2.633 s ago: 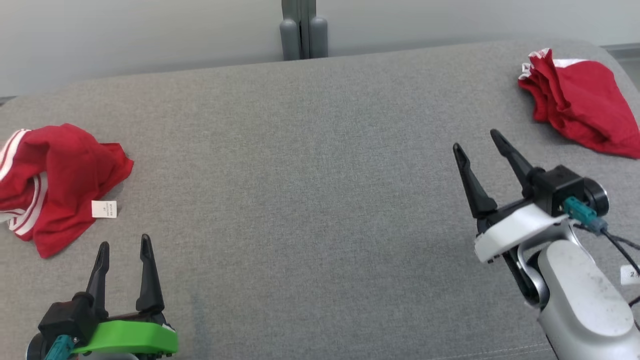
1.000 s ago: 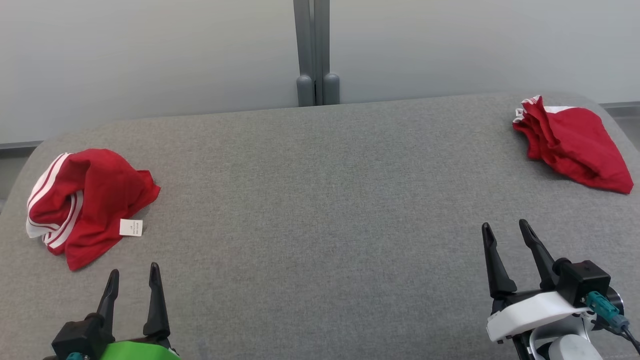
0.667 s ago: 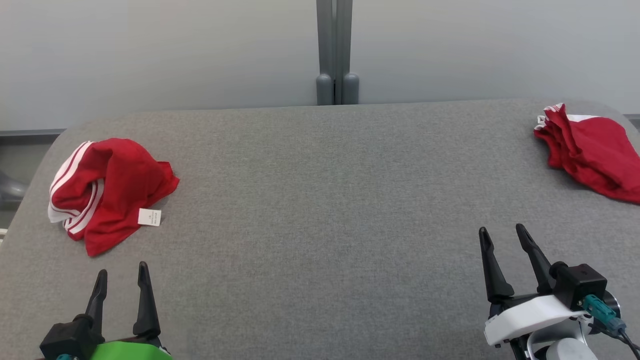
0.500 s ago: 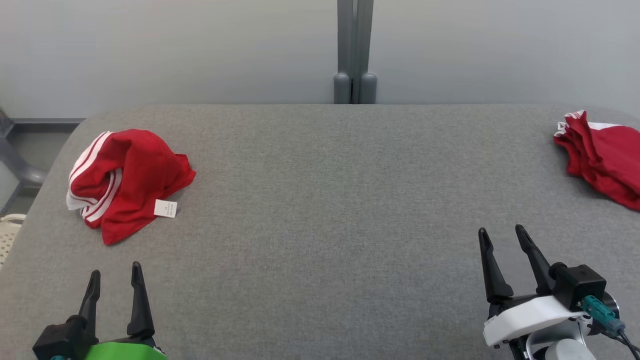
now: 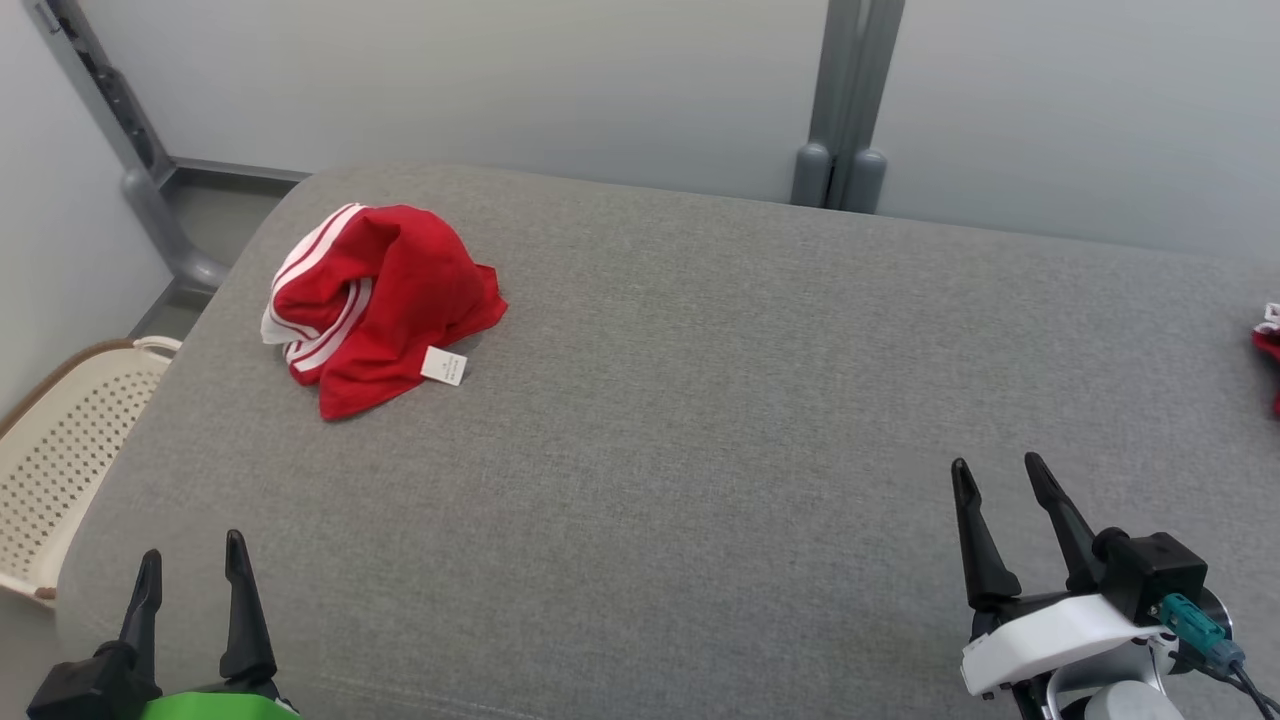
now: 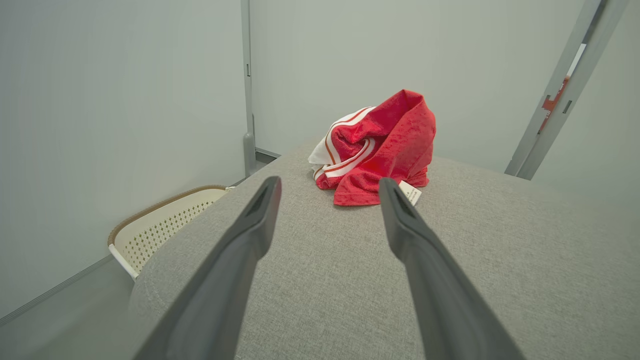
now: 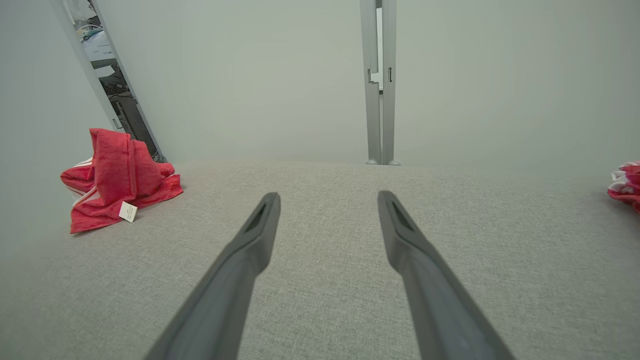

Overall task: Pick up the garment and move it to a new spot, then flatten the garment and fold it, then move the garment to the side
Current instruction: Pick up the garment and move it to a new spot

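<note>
R gripper (image 5: 995, 462) back (view leftward)

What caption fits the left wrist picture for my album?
Open left gripper aims across the grey padded surface at a crumpled red garment, cream basket beside the edge.

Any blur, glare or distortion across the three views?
Head view: soft even light, sharp, only a faint shadow by the garment. Left wrist view: wide-angle stretch, near fingers oversized and soft. Right wrist view: same stretch, no glare.

Garment (image 5: 385, 300), crumpled, far left on grey surface (image 5: 700, 420); left gripper (image 5: 192, 546), right gripper (image 5: 997, 463) near, fingers apart; basket (image 5: 60, 470) left.
</note>
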